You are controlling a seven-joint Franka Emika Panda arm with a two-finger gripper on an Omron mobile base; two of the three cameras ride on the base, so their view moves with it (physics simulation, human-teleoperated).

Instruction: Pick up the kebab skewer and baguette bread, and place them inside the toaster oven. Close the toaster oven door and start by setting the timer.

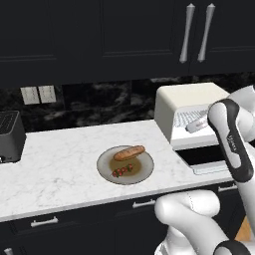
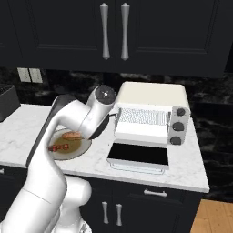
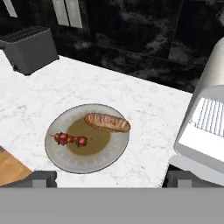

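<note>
— Baguette bread [image 1: 129,152] from the left base camera: where is it sitting?
— It is lying on a round grey plate [image 1: 107,172] on the white marble counter [image 1: 60,164], with the kebab skewer [image 1: 122,172] lying just in front of it on the same plate. The toaster oven [image 1: 187,107] is standing to the right with its door [image 1: 209,159] hanging open and the wire rack showing. A black slot toaster [image 1: 10,137] is sitting at the far left, black cabinets are running above and below, and two pale wall switches [image 1: 38,94] are showing on the dark backsplash.
— And the right base camera?
— The arm is bending across the plate [image 2: 84,148], hiding part of it; the loaf [image 2: 72,135] and the skewer [image 2: 59,147] are peeking out. The oven [image 2: 150,98] is showing three dark knobs [image 2: 178,126] on its right, and its dark glass door [image 2: 139,154] is lying flat toward the counter edge [image 2: 191,175].
— What is the hand camera giving us?
— The gripper [image 3: 109,180] is hovering above the counter [image 3: 144,109] with its jaws spread wide and nothing between them. The plate [image 3: 65,164] is lying below, the loaf [image 3: 107,122] on its far side, the skewer [image 3: 71,139] nearer. The oven rack [image 3: 210,116] is showing at the right, the slot toaster [image 3: 30,48] at upper left.
</note>
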